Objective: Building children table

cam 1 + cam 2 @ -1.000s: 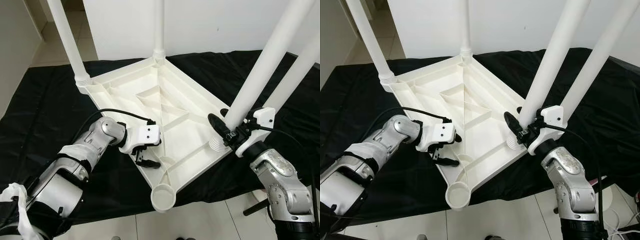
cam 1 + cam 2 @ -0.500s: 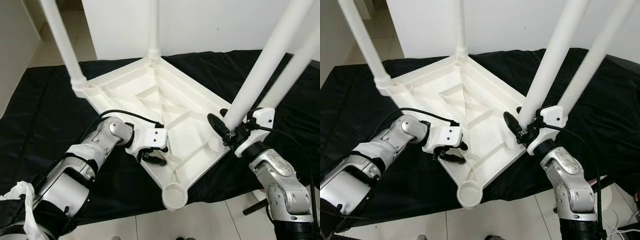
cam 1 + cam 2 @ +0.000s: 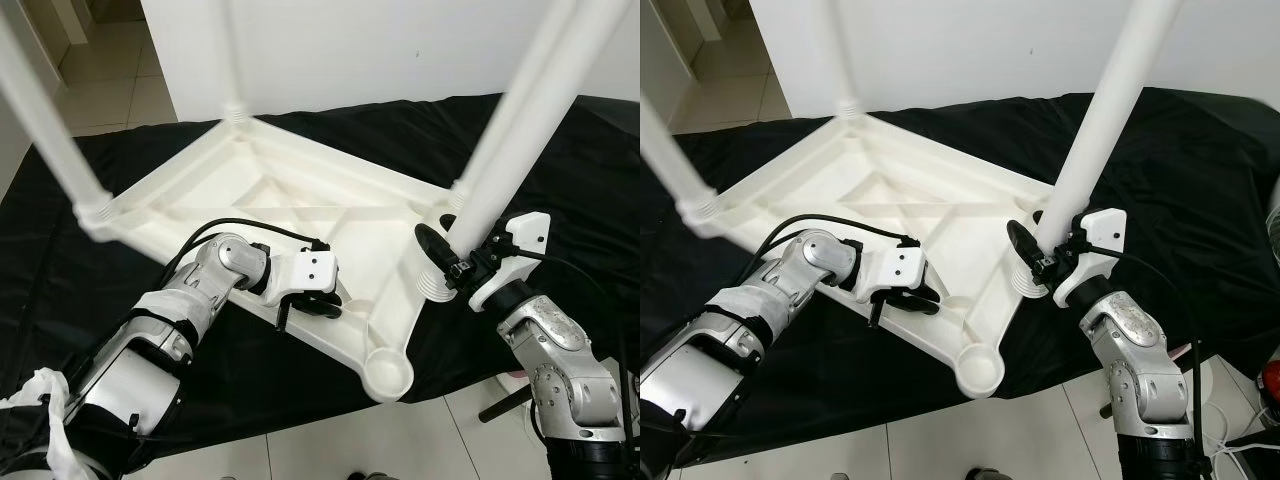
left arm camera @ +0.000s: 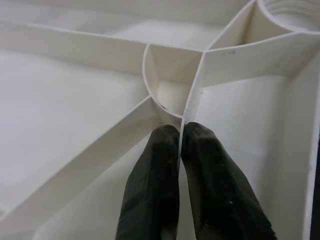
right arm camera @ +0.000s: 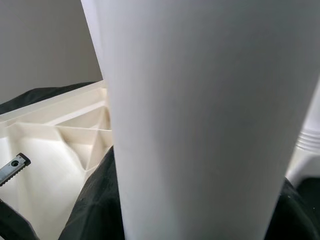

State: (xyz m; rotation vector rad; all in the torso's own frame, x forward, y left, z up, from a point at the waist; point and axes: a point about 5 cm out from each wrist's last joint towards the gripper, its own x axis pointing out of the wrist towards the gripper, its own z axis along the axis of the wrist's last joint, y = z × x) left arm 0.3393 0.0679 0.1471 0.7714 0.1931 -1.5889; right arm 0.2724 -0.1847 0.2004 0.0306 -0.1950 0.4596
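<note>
Head cameras first: I've got the white tabletop [image 3: 300,215] lying upside down on a black cloth [image 3: 90,270], its ribbed underside facing up at me. Three legs stand in their corner sockets: one at the right [image 3: 510,130] corner, one at the far corner [image 3: 228,60], one out on the left [image 3: 45,130]. The nearest corner socket [image 3: 388,372] has no leg in it and hangs over the cloth's front edge, above the tiled floor [image 3: 330,445].

My left gripper [image 3: 318,300] sits on the tabletop's near-left edge, just behind that open socket, arm reaching in from the lower left. My right gripper [image 3: 447,262] is at the base of a fourth, loose leg, right above its threaded collar, with a black finger [image 3: 431,245] showing on the inner side of the leg.

Left wrist camera: both fingers [image 4: 155,190] are pinched tight on a thin upright rib [image 4: 192,95] of the underside, one finger on each side, just short of where the ribs meet a small round pocket.

Right wrist camera: the leg [image 5: 205,120] stands right up against the lens, with a bit of the ribbed underside [image 5: 55,150] beyond. I read this gripper as clamped around the leg.
</note>
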